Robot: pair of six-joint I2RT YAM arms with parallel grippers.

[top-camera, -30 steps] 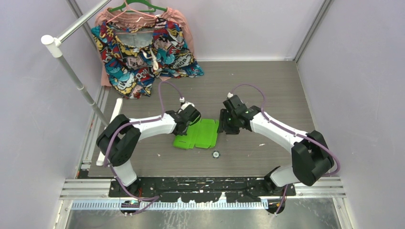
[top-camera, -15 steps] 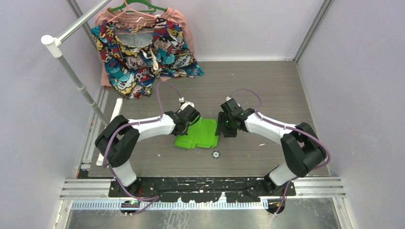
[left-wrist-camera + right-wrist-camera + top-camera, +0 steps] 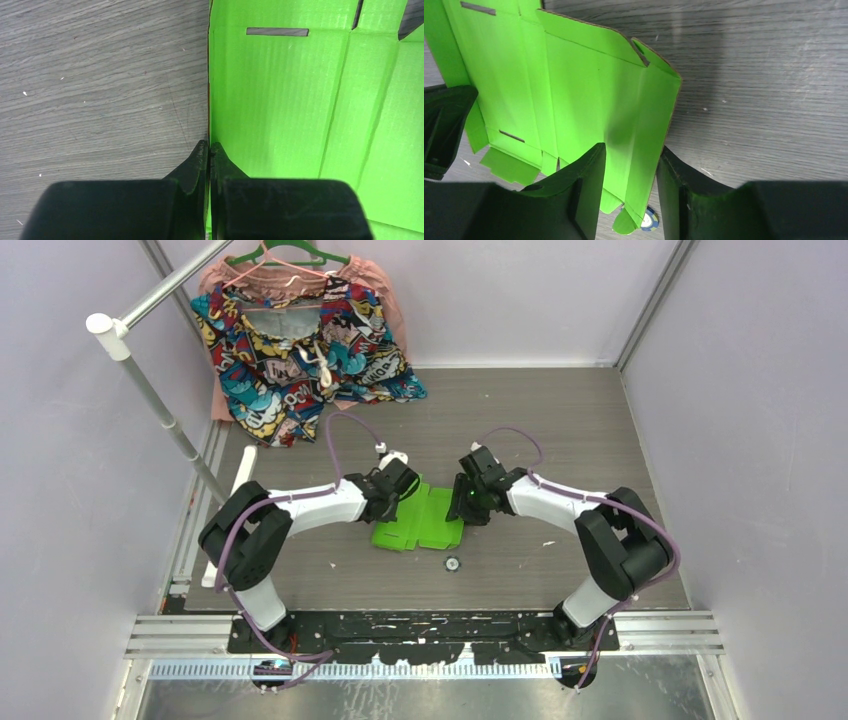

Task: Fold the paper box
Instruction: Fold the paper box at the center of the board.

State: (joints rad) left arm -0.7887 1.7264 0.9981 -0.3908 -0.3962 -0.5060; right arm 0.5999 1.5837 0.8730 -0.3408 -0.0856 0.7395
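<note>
Shows the paper box (image 3: 420,525), lime-green card, at the middle of the overhead frame, spread mostly flat on the grey table (image 3: 560,420) between both arms. Pinches its left edge with the left gripper (image 3: 209,147), jaws fully closed on the card. Straddles its right panel with the right gripper (image 3: 630,155), jaws about half open, with the panel in the gap between the fingers. Shows a small round token (image 3: 451,563) just below the card's lower edge

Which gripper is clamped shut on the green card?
The left gripper, fingers pressed together on an edge of the card; the right gripper straddles the opposite edge, fingers apart.
</note>
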